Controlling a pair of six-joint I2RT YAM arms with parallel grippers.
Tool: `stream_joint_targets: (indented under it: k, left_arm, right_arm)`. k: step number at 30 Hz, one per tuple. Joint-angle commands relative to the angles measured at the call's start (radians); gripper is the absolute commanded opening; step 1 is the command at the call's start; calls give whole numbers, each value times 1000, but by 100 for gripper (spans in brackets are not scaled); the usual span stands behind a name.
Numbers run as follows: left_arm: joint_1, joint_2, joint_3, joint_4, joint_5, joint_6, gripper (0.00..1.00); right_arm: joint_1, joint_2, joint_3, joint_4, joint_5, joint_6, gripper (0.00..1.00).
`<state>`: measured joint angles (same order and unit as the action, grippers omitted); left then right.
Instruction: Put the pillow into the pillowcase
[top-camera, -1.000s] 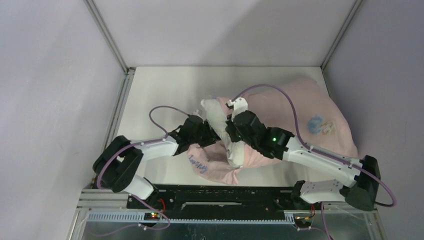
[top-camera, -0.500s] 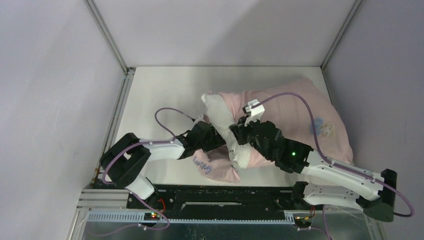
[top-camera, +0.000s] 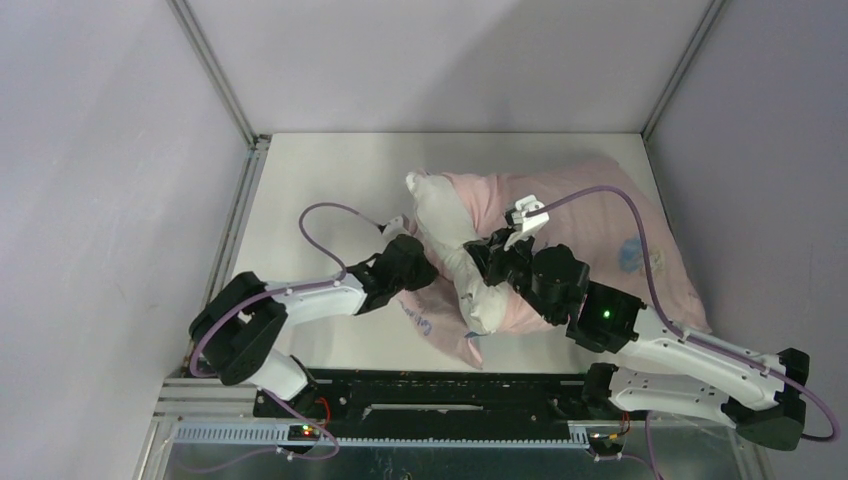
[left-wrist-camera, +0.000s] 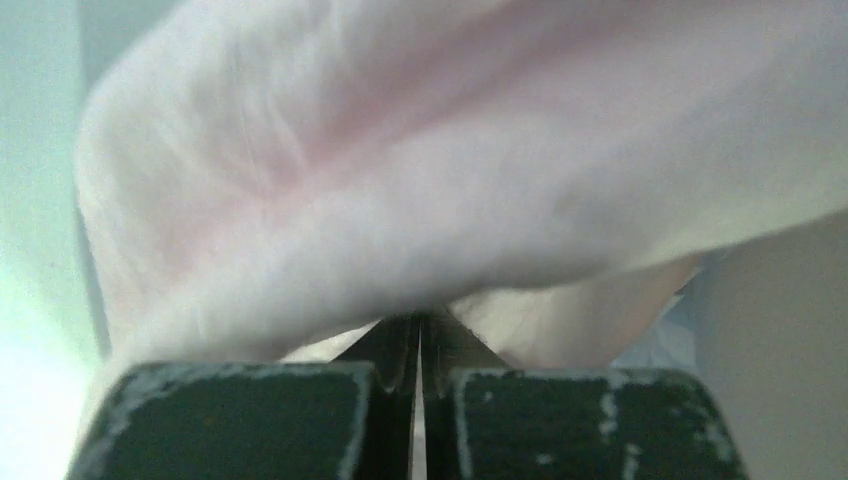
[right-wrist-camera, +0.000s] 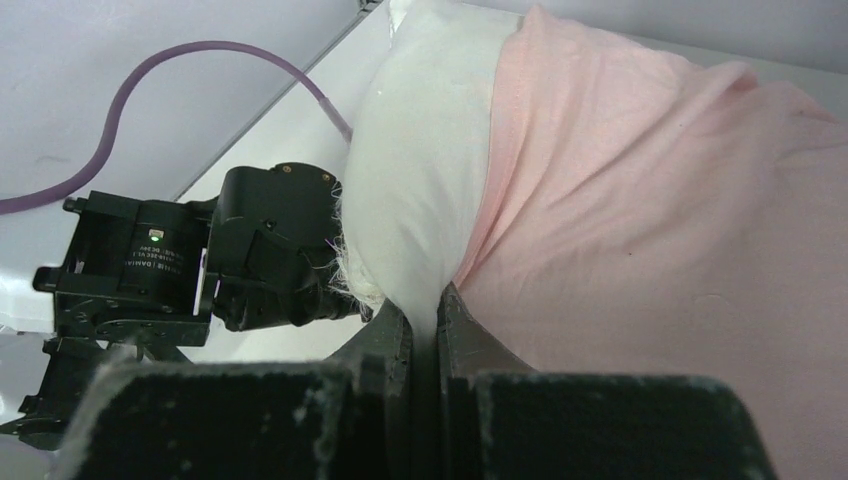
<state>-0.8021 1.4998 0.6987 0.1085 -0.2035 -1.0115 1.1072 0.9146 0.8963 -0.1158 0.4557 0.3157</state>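
The pillow (top-camera: 447, 240) lay mostly inside the pillowcase (top-camera: 590, 215) on the table (top-camera: 330, 190), with one white end exposed at the left. The left gripper (left-wrist-camera: 418, 335) was clenched on pale pink pillowcase fabric. The right gripper (right-wrist-camera: 425, 320) was clenched at the hem, pinching white pillow fabric.

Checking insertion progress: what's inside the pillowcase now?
The pillow, most of it apparently: the pillowcase bulges full. Its white end protrudes from the open edge. Whether it reaches the closed end is hidden by the pink fabric.
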Motion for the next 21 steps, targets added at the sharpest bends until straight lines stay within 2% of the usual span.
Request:
stream_joint_targets:
  k: [1, 8, 12, 14, 16, 18, 21]
  left_arm:
    - [8, -71, 64, -35, -81, 64, 0]
    - [14, -275, 12, -86, -71, 115, 0]
    - [23, -308, -18, -80, 26, 133, 0]
    - [20, -285, -6, -97, 86, 137, 9]
    - [13, -264, -11, -101, 123, 120, 27]
    - [1, -235, -6, -117, 147, 112, 40]
    - [-17, -199, -3, -137, 166, 93, 52]
  right_arm:
    - [21, -49, 29, 139, 37, 9, 0]
    - [28, -63, -12, 130, 76, -16, 0]
    - [27, -75, -25, 144, 77, -31, 0]
    - [28, -80, -25, 148, 73, -39, 0]
    - [27, -82, -25, 148, 74, -44, 0]
    - [26, -80, -25, 143, 76, -42, 0]
    - [27, -75, -25, 134, 75, -37, 0]
